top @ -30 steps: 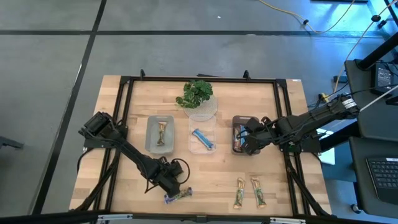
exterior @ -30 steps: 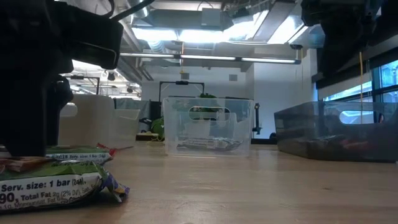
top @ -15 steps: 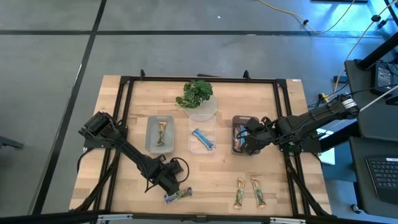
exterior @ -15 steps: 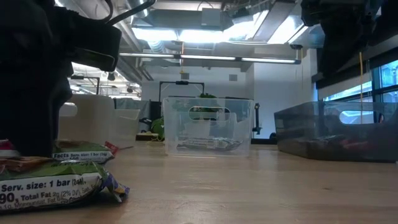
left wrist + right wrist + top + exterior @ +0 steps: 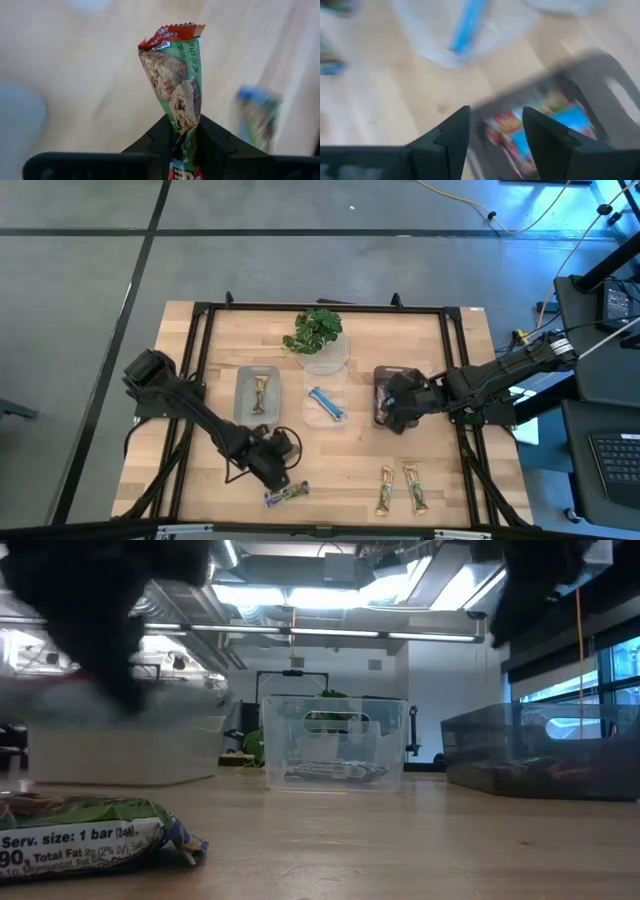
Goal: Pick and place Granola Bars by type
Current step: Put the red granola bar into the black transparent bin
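Note:
My left gripper (image 5: 272, 472) is near the table's front edge, left of centre, shut on a red-green granola bar (image 5: 172, 75). A blue-green bar (image 5: 285, 495) lies flat on the table just in front of it; it also shows close up in the low view (image 5: 90, 840). Two more green bars (image 5: 385, 488) (image 5: 415, 488) lie flat at the front right. My right gripper (image 5: 495, 130) is open above the dark bin (image 5: 395, 380), which holds red-blue bars (image 5: 512, 130). My left gripper pinches the red-green bar between its two fingers at one end (image 5: 184, 122). The rest of the bar sticks out lengthwise past the fingertips, its red crimped end (image 5: 172, 32) farthest from them. The fingers point down at the table, and the bar is clear of the wood.
A white bin (image 5: 258, 395) with one bar and a clear bin (image 5: 325, 402) with a blue bar stand mid-table, left of the dark bin. A potted plant (image 5: 318, 335) stands behind them. A black frame (image 5: 200, 315) borders the table.
My left gripper has shut on the red-green bar that lay behind the blue-green one and has risen with it. That bar is now lifted clear of the table. The blue-green bar has stayed where it was.

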Controlling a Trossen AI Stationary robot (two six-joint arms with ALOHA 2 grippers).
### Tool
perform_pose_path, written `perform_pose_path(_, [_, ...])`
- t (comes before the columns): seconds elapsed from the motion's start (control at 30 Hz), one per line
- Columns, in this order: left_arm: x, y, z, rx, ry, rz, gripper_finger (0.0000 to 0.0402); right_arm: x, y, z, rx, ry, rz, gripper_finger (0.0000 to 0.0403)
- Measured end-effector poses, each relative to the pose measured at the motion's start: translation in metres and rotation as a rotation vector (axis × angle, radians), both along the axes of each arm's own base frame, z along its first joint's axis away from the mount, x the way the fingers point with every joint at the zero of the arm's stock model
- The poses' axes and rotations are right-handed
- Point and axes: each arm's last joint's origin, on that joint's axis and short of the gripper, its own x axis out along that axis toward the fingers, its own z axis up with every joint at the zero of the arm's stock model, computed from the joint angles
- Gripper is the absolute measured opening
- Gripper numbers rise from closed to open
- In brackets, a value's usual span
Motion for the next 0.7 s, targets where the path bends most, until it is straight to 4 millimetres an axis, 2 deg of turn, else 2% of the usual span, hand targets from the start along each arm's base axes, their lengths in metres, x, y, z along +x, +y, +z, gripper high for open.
perform_pose_path(0.2, [0.012, 0.015, 0.043, 0.126, -0.297, -0.041, 0.0063, 0.022, 0.01, 0.018, -0.039, -0.257, 0.24, 0.0185])
perform_pose_path(0.47, [0.035, 0.04, 0.097, 0.307, -0.685, -0.07, 0.0063, 0.037, 0.017, 0.042, -0.097, -0.538, 0.421, 0.0185])
perform_pose_path(0.57, [0.042, 0.044, 0.112, 0.351, -0.808, -0.111, 0.0063, 0.041, 0.02, 0.051, -0.109, -0.637, 0.465, 0.0185])
perform_pose_path(0.7, [0.047, 0.048, 0.123, 0.375, -0.903, -0.162, 0.0063, 0.043, 0.021, 0.061, -0.124, -0.739, 0.479, 0.0185])
